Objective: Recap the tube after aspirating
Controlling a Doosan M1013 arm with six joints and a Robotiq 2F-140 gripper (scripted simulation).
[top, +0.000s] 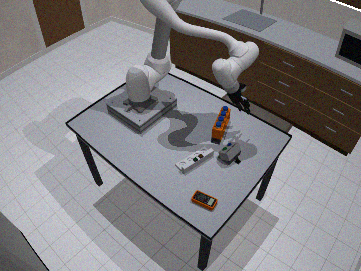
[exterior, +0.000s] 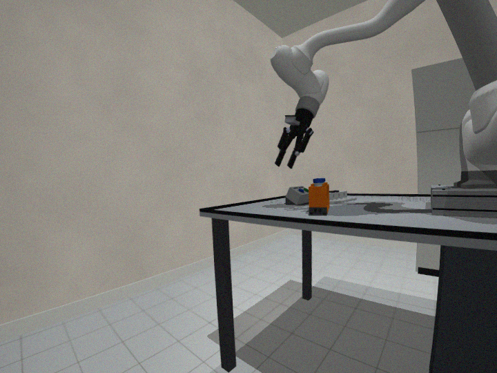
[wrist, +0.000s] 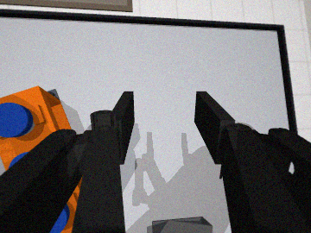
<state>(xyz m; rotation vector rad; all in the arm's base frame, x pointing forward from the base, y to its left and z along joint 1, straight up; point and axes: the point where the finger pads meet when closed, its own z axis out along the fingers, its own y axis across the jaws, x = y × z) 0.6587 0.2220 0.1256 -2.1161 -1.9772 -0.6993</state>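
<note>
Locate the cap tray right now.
Top view: the white cap tray lies on the table, just left of the grey key housing and below the orange decapping station.
</note>
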